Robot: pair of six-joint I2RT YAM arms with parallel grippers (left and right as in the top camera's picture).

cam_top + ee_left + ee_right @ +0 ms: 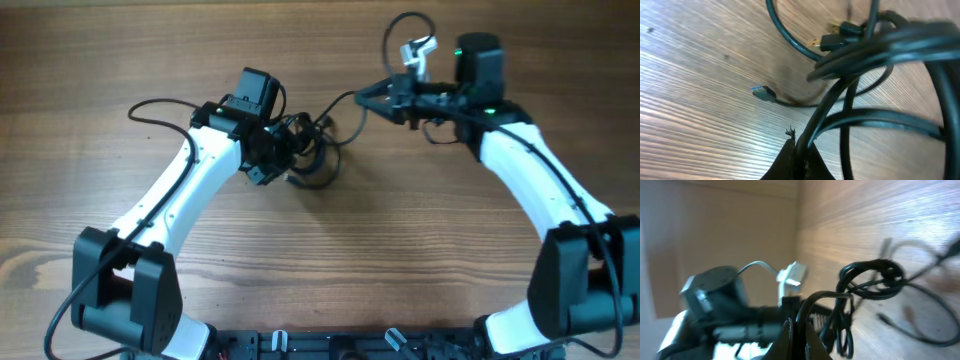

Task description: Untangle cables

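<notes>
The cables [318,170] are a knotted bunch of thin black cords near the middle of the wooden table. My left gripper [290,150] is at the bunch's left side. In the left wrist view, the left gripper [801,159] is shut on one black cord that rises into the tangled cables [875,45]. A small plug with a blue tip [762,93] lies loose on the wood. My right gripper [362,97] points left and pinches a strand [338,105] running down to the bunch. From the right wrist, the right gripper [797,340] is shut on a cord, with the knotted cables [872,280] beyond.
The right arm's own thicker wire [398,25] loops above its wrist by a white connector [418,50]. The left arm's wire [150,108] arcs out to the left. Both arm bases [130,300] stand at the table's front edge.
</notes>
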